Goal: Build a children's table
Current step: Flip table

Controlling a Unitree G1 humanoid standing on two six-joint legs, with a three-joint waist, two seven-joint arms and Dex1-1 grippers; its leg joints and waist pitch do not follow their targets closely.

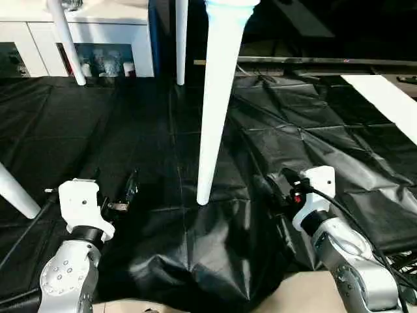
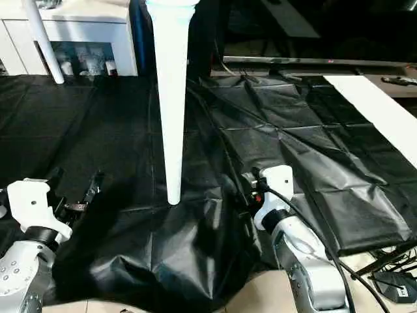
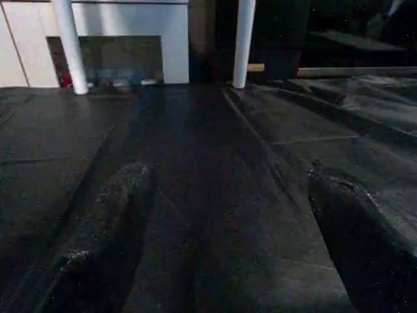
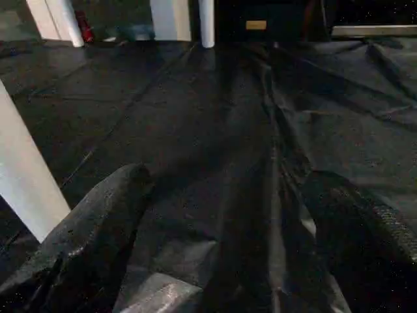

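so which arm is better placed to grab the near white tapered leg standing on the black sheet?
Marginally the right, probably. Both the left gripper and right gripper are open, empty and flank the white tapered table leg; the right's fingers are closer to it.

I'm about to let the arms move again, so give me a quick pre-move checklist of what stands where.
1. Left gripper open and holding nothing: ok.
2. Right gripper open and holding nothing: ok.
3. Nearest leg upright, foot on the black sheet, between the grippers, touched by neither: ok.
4. Three more legs standing: far left leg, far middle leg, near left leg: ok.
5. Legs seated in the tabletop: cannot tell, tops cut off.
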